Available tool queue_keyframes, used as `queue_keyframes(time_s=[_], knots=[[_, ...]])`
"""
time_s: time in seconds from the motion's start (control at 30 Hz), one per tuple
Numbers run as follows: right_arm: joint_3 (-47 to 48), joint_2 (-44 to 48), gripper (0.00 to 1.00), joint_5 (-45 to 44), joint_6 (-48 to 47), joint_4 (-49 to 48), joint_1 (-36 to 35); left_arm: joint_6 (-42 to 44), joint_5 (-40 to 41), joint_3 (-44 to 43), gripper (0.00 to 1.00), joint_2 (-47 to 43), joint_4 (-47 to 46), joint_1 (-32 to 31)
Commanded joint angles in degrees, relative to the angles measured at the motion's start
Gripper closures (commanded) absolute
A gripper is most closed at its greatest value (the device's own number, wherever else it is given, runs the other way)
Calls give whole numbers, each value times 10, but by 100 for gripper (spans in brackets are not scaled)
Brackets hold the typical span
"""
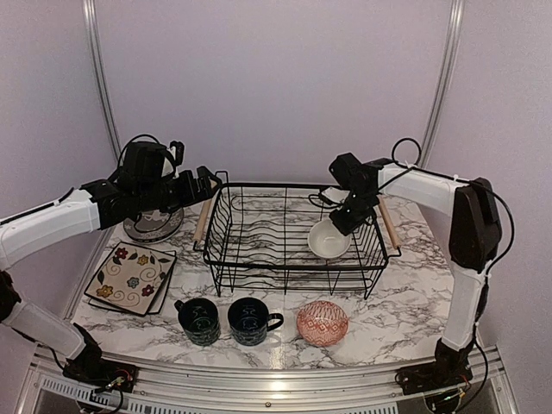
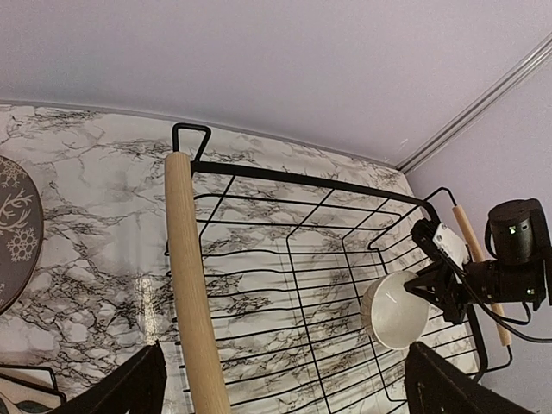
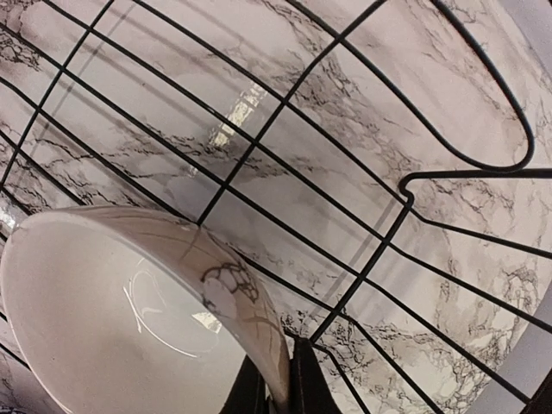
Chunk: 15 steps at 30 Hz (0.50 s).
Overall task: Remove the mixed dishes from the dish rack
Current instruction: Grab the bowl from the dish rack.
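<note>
Last piece in the dish rack [image 1: 259, 250]: the beige bowl [image 1: 329, 241], sitting at the rack's right end, right of frame centre in the overhead view. My right pincer [image 1: 344, 224] is clamped narrow on its rim; the right wrist view shows the dark fingers [image 3: 302, 388] pinching the edge at the bottom of the frame, with the bowl [image 3: 129, 319] spreading away to lower left. So the bowl lies down and left of the pincer, tilted, mouth open upward toward the overhead camera, its body inside the wire wall. I judge the coming move turns on that: the bowl has to rise clear of the rack's top rim before it can travel toward the bottom of the frame. The right arm is plainly the nearer one. My left pincer [image 1: 210, 184] stands wide and holds nothing, up by the rack's left wooden handle [image 1: 203, 222], well apart from the bowl. Already out on the surface [image 1: 405, 293]: square floral plates [image 1: 131, 278] at lower left, two dark mugs [image 1: 198, 321] and a red-patterned bowl [image 1: 323, 323] along the bottom, a grey plate [image 1: 153, 226] under the left arm.
</note>
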<state>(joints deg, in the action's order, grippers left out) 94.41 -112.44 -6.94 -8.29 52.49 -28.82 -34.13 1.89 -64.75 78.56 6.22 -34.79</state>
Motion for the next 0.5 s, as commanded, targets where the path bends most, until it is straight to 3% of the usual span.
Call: queue_keyframes(time_s=[0.0,0.27,0.47], knots=[[-2,44,100,18,18,-42,-1,2,-8,-13,1,4,0,5],[-3,108,100,57,77,-57,-1,1,-4,-9,1,1,2,4],[-44,177,100,93,198,-58,-2,0,-1,-5,1,3,-3,4]])
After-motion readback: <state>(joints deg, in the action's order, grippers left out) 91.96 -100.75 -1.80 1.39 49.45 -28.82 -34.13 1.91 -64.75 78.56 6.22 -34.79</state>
